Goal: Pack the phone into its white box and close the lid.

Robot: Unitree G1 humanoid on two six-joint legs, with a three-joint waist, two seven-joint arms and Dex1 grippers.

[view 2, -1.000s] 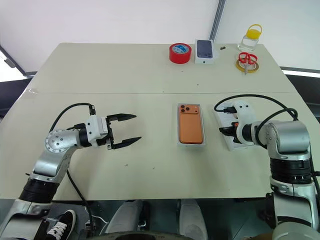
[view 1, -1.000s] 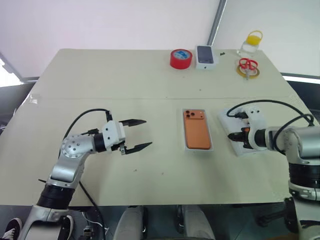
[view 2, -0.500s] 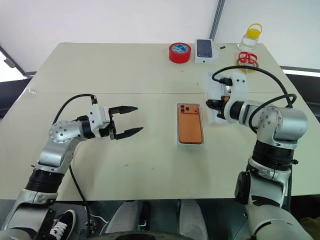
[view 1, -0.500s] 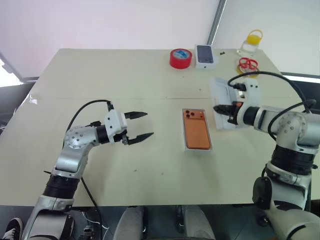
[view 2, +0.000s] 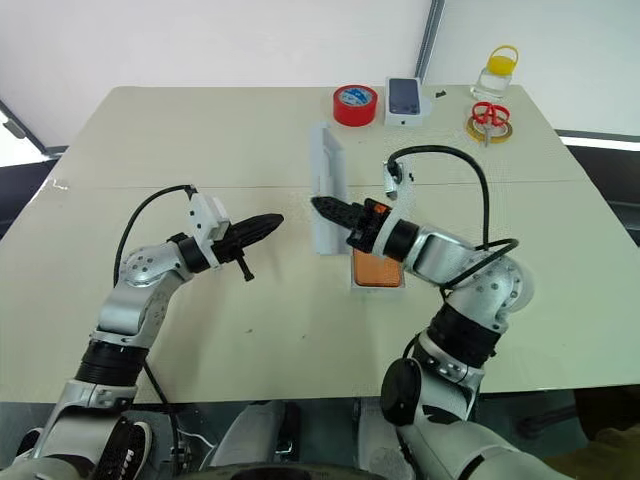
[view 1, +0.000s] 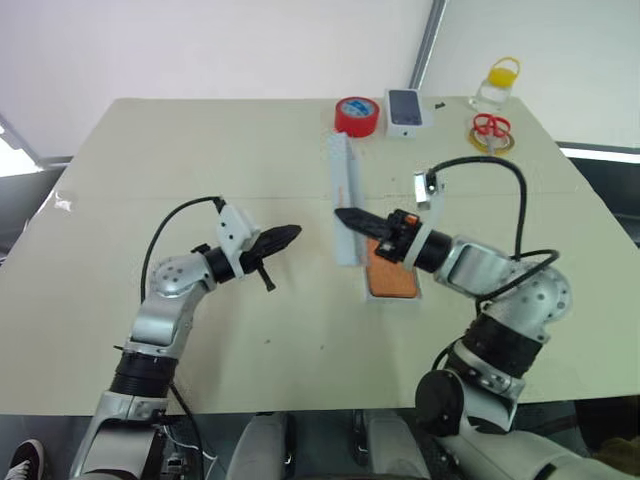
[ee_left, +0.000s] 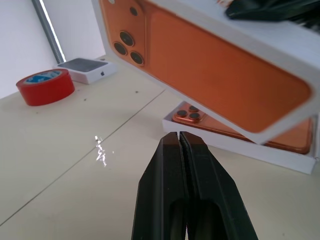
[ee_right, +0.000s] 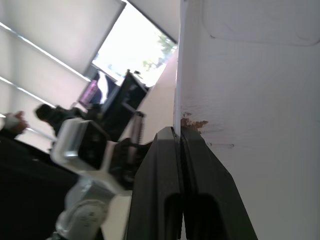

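The orange phone lies in the white box near the table's middle, partly hidden behind my right arm. My right gripper is shut on the lid. The lid hangs above the table just left of the box, tipped up on edge. In the left wrist view the lid shows a face printed with an orange phone, tilted over the box. My left gripper is shut on nothing. It hovers left of the lid and points toward it, a short gap away.
Along the far edge stand a red tape roll, a small white carton with a phone picture, red scissors on a yellow ring and a bottle with a yellow cap. Bare tabletop spreads to the left and front.
My right gripper carried the lid up off the table right of the box and leftward, turning it on edge. My left gripper shut its open fingers and edged toward the lid.
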